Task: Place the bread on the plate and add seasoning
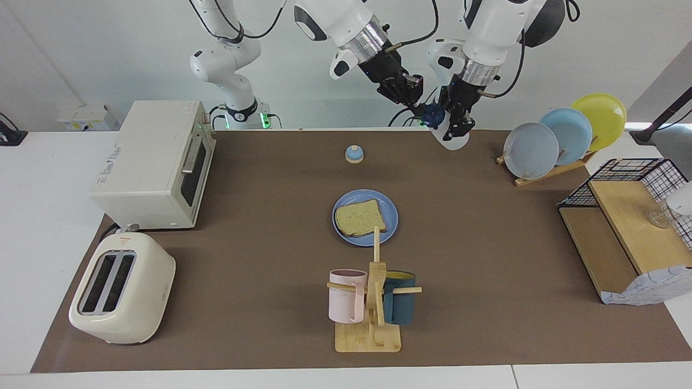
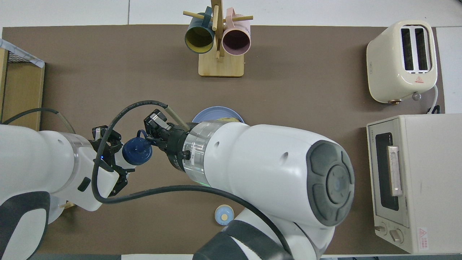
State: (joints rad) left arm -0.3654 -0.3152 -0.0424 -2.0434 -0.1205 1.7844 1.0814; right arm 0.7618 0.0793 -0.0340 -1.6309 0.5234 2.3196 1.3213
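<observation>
The bread [image 1: 359, 218] lies flat on the blue plate [image 1: 392, 219] in the middle of the table. In the overhead view only the plate's rim [image 2: 216, 110] shows; my right arm hides most of it. My left gripper [image 1: 459, 121] [image 2: 119, 164] is shut on the seasoning bottle's white body [image 1: 454, 139] and holds it tilted in the air, over the table, well in from the edge nearest the robots. The bottle's navy cap [image 1: 432, 114] [image 2: 137, 151] points toward my right gripper [image 1: 413, 100] [image 2: 153, 135], which is at the cap and touches its edge.
A blue-domed bell [image 1: 354, 154] sits nearer to the robots than the plate. A mug rack [image 1: 373, 302] stands farther out. A toaster oven [image 1: 157, 162] and toaster [image 1: 124, 294] are at the right arm's end. A plate rack [image 1: 562, 135] and wire shelf [image 1: 627, 227] are at the left arm's end.
</observation>
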